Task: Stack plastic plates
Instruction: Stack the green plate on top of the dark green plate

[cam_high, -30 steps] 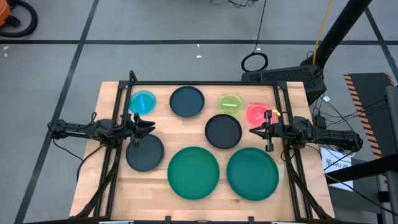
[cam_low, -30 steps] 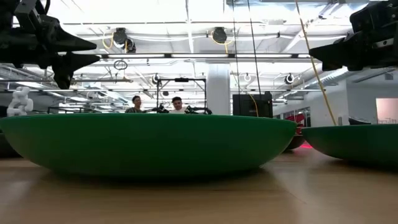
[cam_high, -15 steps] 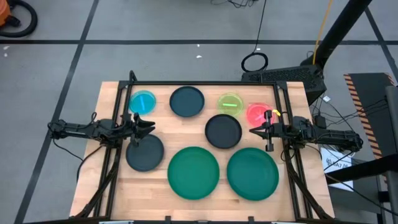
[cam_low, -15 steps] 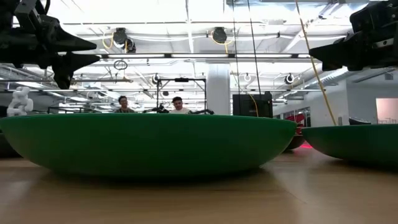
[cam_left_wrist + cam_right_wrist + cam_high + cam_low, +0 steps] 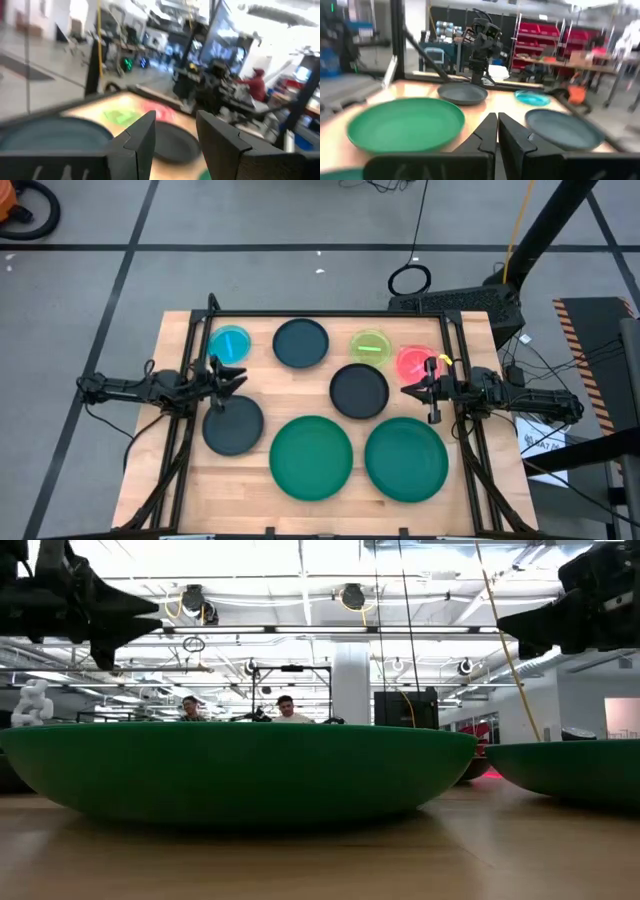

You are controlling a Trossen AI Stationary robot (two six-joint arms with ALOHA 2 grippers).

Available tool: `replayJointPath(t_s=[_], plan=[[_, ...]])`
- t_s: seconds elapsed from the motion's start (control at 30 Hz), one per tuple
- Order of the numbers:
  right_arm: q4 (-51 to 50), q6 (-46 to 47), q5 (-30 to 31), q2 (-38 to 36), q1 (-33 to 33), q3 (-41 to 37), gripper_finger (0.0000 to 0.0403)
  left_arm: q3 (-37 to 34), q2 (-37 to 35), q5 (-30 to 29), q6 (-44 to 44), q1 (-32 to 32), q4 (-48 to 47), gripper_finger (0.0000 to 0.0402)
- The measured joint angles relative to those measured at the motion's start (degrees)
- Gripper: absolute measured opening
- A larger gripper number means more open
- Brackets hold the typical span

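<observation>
Eight plates lie apart on the wooden table (image 5: 180, 480), each flat on its base. Along the far side are a small blue plate (image 5: 229, 344), a dark plate (image 5: 300, 343), a lime green plate (image 5: 371, 346) and a pink plate (image 5: 413, 363). A second dark plate (image 5: 359, 391) lies mid-table and a third (image 5: 232, 425) at the near left. Two large green plates (image 5: 311, 457) (image 5: 406, 460) lie near the front. My left gripper (image 5: 243, 380) (image 5: 175, 132) is open and empty, above the table's left side. My right gripper (image 5: 405, 390) (image 5: 497, 122) is shut and empty, above the right side, beside the pink plate.
Black frame rails (image 5: 190, 350) (image 5: 455, 350) run along the table's left and right sides under the arms. People sit at desks in the room behind the table (image 5: 285, 708). Bare wood shows between the left dark plate and the mid-table dark plate.
My left gripper has turned about its own long axis and risen a little above the table's left side. The plates have not moved.
</observation>
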Motion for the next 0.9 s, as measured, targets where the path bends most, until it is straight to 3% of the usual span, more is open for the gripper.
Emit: replayJointPath(t_s=[0.13,0.47,0.8,0.9], plan=[[2.3,10.0,5.6,0.4,0.0,0.0,0.0011,0.0,0.0,-0.4,0.6,0.2,4.9,0.0147],[8.9,18.1,5.4,8.8,0.1,5.9,0.0011,0.0,0.0,-2.3,8.6,0.2,12.7,0.0147],[29.1,18.9,8.2,27.9,0.1,6.2,0.0011,0.0,0.0,-2.2,13.2,0.2,18.4,0.0147],[29.9,18.9,8.4,34.4,0.1,8.8,0.0011,0.0,0.0,-1.2,13.8,0.2,18.2,0.0147]])
